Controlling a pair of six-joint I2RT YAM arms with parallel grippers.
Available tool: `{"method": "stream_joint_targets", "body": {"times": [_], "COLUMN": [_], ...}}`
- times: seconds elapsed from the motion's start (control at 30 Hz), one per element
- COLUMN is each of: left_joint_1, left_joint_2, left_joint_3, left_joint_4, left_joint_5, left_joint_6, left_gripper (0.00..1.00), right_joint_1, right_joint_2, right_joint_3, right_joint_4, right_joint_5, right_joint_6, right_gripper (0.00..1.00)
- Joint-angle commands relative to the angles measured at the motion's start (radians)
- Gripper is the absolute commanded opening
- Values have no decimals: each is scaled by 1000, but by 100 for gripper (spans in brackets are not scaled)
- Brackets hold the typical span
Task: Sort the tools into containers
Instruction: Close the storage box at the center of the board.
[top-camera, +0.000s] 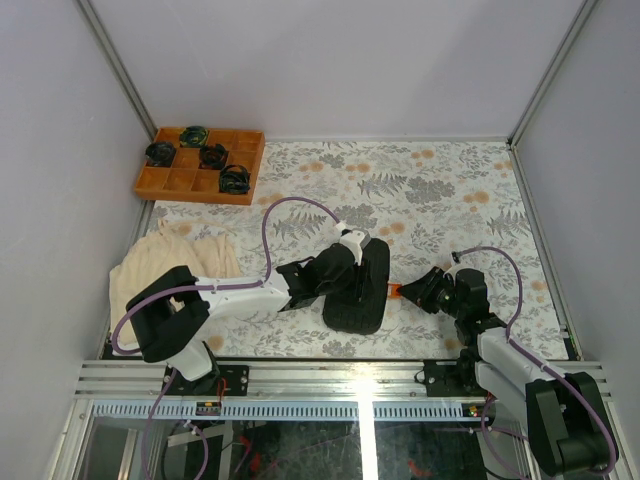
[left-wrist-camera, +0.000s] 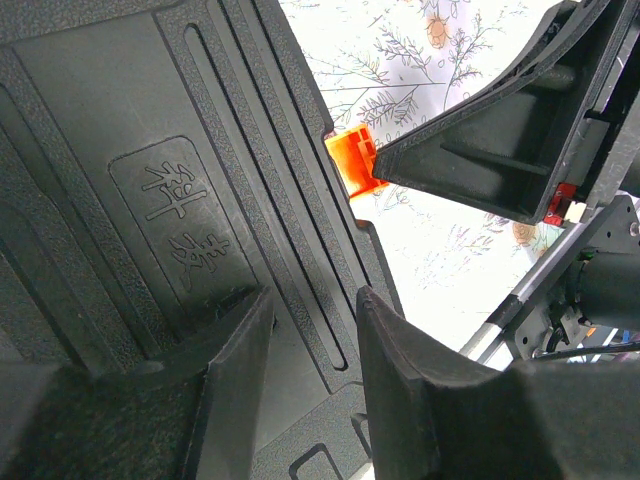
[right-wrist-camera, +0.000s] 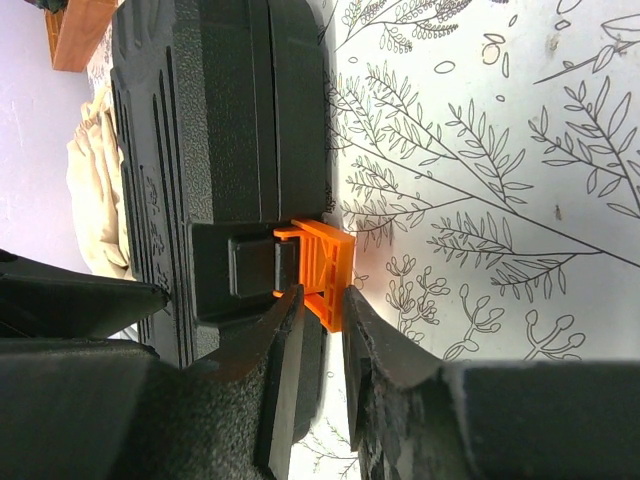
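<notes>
The black tool case (top-camera: 362, 300) lies closed on the flowered table, its lid filling the left wrist view (left-wrist-camera: 150, 150). My left gripper (top-camera: 352, 262) hovers close over the lid, open (left-wrist-camera: 310, 350), with nothing between its fingers. The case's orange latch (top-camera: 396, 291) sticks out of its right side. My right gripper (top-camera: 412, 291) has come in from the right. In the right wrist view its jaws are still slightly open around the edge of the orange latch (right-wrist-camera: 325, 265), which sits between the tips of the right gripper (right-wrist-camera: 322, 292). No tools are in view.
An orange gridded tray (top-camera: 195, 196) with black-green coiled items (top-camera: 213, 156) stands at the back left. A cream cloth (top-camera: 170, 260) lies left of the case, under my left arm. Grey walls close the table in on three sides.
</notes>
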Motion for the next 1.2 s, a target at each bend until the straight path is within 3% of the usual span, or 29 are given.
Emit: {"method": "stream_joint_targets", "body": {"times": [0.0, 1.0, 1.17], "left_joint_1": [-31, -33, -34], "left_joint_2": [82, 89, 87], "left_joint_3": [-32, -25, -26], "left_joint_4": [-132, -135, -138], "left_joint_5": [43, 46, 42], "left_joint_6": [-7, -8, -7], "left_gripper": [38, 38, 37], "right_joint_1": [13, 12, 12], "right_joint_2": [-6, 75, 76], "right_joint_3": [8, 27, 50], "right_joint_4": [94, 79, 38], "right_joint_5": [-78, -64, -42], "right_joint_6": [37, 9, -18], "right_gripper": [28, 27, 21]}}
